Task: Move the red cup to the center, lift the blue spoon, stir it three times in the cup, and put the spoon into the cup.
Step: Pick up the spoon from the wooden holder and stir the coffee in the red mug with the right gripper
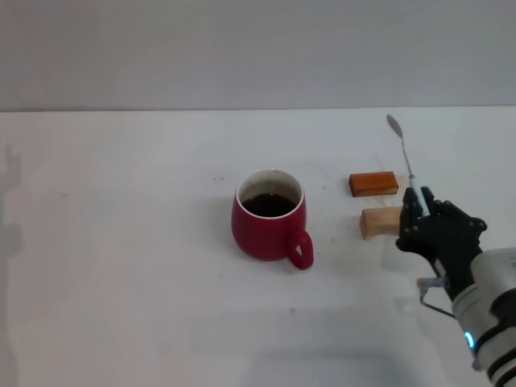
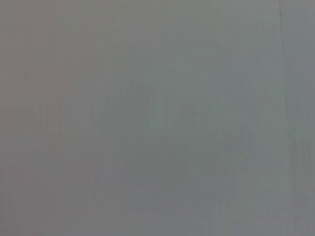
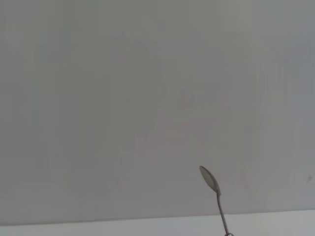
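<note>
right gripper (image 1: 421, 211), lower right: fingers pinch slim blue-handled metal spoon (image 1: 405, 161), bowl sticking up | round red mug (image 1: 268, 225) at center | left fingers: cannot tell

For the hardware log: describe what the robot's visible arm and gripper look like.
Only the right arm shows. The right gripper is matte black with chunky jointed fingers. Behind it sits a pale grey-white ribbed wrist with a dark band, a small blue light and a thin metal bracket.
</note>
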Motion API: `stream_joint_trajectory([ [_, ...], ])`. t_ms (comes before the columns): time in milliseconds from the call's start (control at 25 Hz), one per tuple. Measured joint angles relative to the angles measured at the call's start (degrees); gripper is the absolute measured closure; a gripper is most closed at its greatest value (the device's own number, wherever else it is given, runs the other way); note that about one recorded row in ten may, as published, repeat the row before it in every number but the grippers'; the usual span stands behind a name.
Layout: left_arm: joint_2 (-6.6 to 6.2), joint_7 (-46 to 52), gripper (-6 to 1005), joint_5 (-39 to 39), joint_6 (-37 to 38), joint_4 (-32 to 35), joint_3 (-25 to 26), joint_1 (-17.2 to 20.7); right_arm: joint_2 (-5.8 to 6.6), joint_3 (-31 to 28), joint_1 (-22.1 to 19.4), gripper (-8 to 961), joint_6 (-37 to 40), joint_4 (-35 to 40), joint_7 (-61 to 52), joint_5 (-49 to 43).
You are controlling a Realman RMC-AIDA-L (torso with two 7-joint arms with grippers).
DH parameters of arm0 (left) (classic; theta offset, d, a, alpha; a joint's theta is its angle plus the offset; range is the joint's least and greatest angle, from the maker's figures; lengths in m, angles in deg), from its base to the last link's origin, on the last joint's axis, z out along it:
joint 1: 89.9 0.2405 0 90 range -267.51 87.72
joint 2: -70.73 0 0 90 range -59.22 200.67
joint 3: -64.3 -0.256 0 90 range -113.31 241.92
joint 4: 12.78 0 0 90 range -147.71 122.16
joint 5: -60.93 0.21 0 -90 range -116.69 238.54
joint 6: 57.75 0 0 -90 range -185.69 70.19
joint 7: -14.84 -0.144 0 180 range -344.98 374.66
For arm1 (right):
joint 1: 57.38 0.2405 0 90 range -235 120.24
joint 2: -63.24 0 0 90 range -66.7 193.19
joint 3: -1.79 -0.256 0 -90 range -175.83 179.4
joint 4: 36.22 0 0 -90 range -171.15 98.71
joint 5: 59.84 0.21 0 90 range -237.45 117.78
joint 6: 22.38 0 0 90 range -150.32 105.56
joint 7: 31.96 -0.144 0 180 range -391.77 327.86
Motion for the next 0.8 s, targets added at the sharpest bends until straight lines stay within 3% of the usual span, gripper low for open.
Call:
stream_joint_trajectory([
  [80, 0.01, 0.0, 338, 0.0, -0.02, 0.02, 0.0, 0.0, 0.46, -1.15, -0.66, 816, -0.61, -1.65, 1.39, -0.1],
  [480, 0.31, 0.0, 338, -0.08, -0.06, 0.22, 0.0, 0.0, 0.13, -3.79, -3.69, 816, 2.38, -3.52, 3.1, -4.35],
  [560, 0.35, 0.0, 338, -0.11, -0.06, 0.27, 0.01, 0.0, 0.46, -3.82, -4.22, 816, 3.77, -3.18, -0.09, -6.65],
  [800, 0.56, 0.0, 338, -0.08, -0.06, 0.27, 0.0, 0.0, 3.1, -4.02, -5.23, 816, 6.12, -1.8, -15.25, -15.89],
])
